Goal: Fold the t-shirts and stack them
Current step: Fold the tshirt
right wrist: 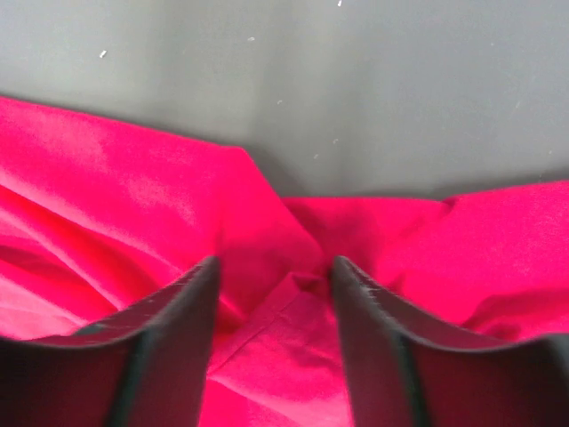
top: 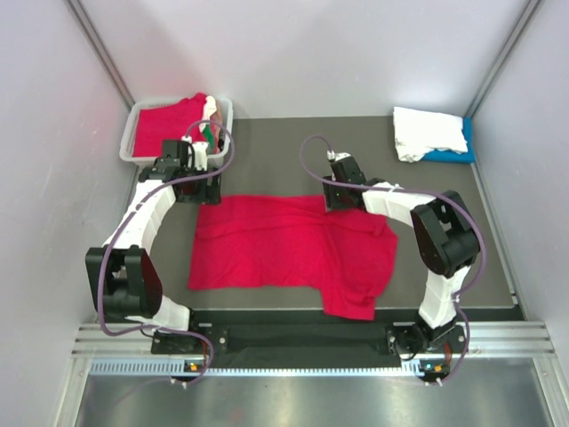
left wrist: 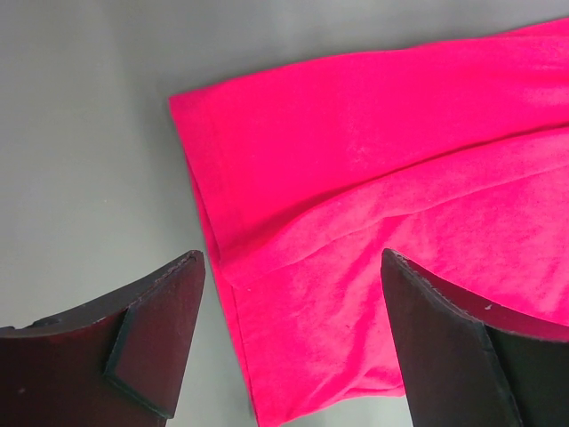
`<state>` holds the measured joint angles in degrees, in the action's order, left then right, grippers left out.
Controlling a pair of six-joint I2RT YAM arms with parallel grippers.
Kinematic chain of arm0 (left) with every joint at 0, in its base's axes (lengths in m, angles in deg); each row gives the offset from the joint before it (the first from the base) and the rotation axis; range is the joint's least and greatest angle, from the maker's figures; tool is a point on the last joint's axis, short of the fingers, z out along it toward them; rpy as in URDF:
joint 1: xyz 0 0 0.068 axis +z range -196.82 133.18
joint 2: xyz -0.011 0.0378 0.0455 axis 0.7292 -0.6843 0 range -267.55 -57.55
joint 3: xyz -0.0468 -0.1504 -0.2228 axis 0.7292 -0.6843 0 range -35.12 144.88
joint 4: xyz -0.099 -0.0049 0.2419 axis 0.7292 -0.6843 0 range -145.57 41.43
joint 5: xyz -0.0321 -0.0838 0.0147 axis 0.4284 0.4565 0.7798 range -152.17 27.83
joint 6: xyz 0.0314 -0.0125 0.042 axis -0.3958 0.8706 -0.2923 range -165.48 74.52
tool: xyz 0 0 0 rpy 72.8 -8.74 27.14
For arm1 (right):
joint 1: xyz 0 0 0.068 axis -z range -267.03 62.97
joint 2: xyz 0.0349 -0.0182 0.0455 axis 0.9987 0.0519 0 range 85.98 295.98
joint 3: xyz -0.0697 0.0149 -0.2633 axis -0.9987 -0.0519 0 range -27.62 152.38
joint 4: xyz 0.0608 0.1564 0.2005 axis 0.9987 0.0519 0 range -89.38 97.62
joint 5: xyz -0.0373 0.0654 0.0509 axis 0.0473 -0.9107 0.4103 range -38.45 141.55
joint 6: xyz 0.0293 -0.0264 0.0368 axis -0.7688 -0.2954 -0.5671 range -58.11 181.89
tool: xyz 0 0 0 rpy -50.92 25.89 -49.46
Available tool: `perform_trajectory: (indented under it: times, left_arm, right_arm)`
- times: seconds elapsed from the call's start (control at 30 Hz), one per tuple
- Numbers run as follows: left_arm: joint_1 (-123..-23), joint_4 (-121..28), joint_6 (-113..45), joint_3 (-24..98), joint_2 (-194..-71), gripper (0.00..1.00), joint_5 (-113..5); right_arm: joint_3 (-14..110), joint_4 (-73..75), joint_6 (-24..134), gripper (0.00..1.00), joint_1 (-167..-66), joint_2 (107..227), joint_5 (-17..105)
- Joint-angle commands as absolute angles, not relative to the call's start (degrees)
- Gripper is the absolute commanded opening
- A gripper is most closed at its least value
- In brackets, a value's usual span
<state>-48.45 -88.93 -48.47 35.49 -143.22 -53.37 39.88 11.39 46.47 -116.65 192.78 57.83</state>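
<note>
A red t-shirt (top: 284,249) lies spread and partly folded on the dark mat, a sleeve hanging toward the front right. My left gripper (top: 197,189) hovers open over its far left corner; the left wrist view shows the shirt's edge (left wrist: 356,222) between the spread fingers (left wrist: 151,338), apart from it. My right gripper (top: 336,197) is at the shirt's far edge, jaws open and straddling a crease of red cloth (right wrist: 276,311). A white shirt (top: 428,132) lies on a blue one (top: 452,156) at the far right. More red cloth (top: 169,124) fills the tub.
A pale plastic tub (top: 138,120) stands at the far left corner, close behind my left gripper. White walls close in both sides and the back. The mat's front edge meets a metal rail (top: 302,351) by the arm bases.
</note>
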Motion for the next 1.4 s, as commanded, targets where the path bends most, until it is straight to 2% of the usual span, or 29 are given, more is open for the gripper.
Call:
perform_trajectory:
  times: [0.0, 0.07, 0.17, 0.37, 0.6, 0.8, 0.93, 0.97, 1.03, 1.07, 1.1, 1.23, 1.27, 1.37]
  left_arm:
    - [-48.6, -87.5, -48.7, 34.9, -142.2, 0.85, -54.5]
    - [-48.6, -87.6, -48.8, 34.8, -142.1, 0.85, -54.5]
    - [-48.6, -87.5, -49.0, 34.6, -142.0, 0.85, -54.6]
    - [-48.6, -87.4, -49.4, 34.1, -141.5, 0.85, -55.4]
    - [-48.7, -87.7, -49.8, 34.1, -141.7, 0.85, -55.6]
    - [-48.8, -88.5, -50.3, 35.5, -141.9, 0.85, -55.8]
    - [-48.9, -88.7, -50.1, 36.5, -142.0, 0.85, -55.4]
    - [-49.0, -88.7, -49.9, 36.9, -142.0, 0.85, -55.4]
    - [-49.2, -89.0, -49.7, 37.0, -142.1, 0.85, -55.2]
    - [-49.3, -88.9, -49.8, 37.0, -142.1, 0.85, -55.4]
    - [-49.4, -88.9, -49.7, 37.0, -142.0, 0.85, -55.3]
    - [-49.4, -89.2, -50.2, 37.0, -142.0, 0.85, -56.0]
    - [-49.4, -89.1, -50.3, 37.1, -141.9, 0.85, -56.2]
    - [-49.4, -89.1, -50.3, 37.3, -141.9, 0.85, -56.2]
  right_arm:
    - [41.5, 10.5, 46.4, 0.41, -117.0, 192.2, 58.1]
    - [41.9, 10.7, 46.4, 0.36, -117.0, 191.9, 58.5]
    - [41.9, 11.3, 46.9, 0.21, -117.0, 191.2, 59.2]
    - [40.2, 11.7, 47.6, 0.08, -117.0, 188.3, 60.8]
    - [36.5, 13.3, 48.3, 0.07, -118.7, 179.4, 63.6]
    - [32.0, 15.8, 47.6, 0.13, -120.6, 171.3, 65.5]
    - [29.5, 16.4, 46.4, 0.09, -121.4, 171.1, 64.8]
    - [28.4, 15.9, 46.2, 0.14, -121.5, 171.4, 64.4]
    - [27.5, 15.4, 45.6, 0.33, -122.0, 172.8, 63.9]
    - [27.0, 14.9, 45.6, 0.13, -122.1, 173.8, 63.2]
    - [26.8, 14.7, 45.4, 0.08, -122.5, 174.2, 63.1]
    - [27.4, 14.2, 44.7, 0.11, -122.9, 175.8, 63.1]
    - [27.5, 14.2, 44.7, 0.06, -123.1, 175.8, 62.7]
    - [27.6, 14.5, 44.6, 0.03, -123.9, 175.7, 62.8]
